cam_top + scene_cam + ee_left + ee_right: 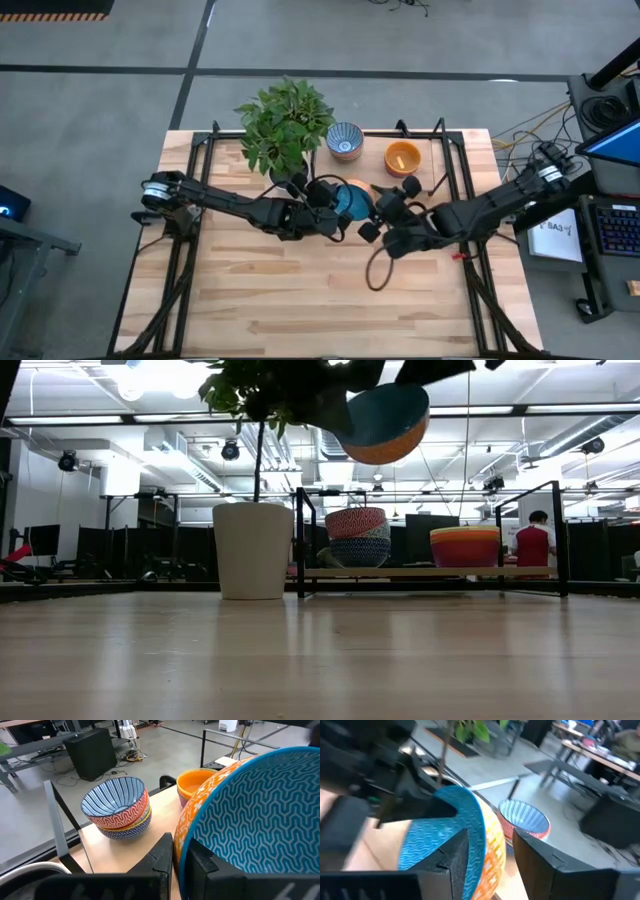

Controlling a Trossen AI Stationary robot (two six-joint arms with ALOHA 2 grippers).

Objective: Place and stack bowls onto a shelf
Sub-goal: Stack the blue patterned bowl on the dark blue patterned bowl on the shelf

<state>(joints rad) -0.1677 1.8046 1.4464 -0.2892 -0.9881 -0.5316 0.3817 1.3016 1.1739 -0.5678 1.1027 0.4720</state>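
I've got the orange-and-teal patterned bowl point(250, 820) up in the air over mid-table, its rim pinched between the left gripper point(179, 854) fingers, one inside the teal lining and one on the orange outside. My right gripper point(490, 852) sits just beside it with the jaws parted, the rim lying between them, though I cannot tell if they touch. Beyond, the shelf point(115, 851) carries a stack of patterned bowls point(117, 809) and an orange bowl point(196, 781).

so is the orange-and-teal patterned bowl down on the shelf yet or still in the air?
In the air. The patterned bowl hangs tilted, well above the shelf, left gripper clamped on its rim.
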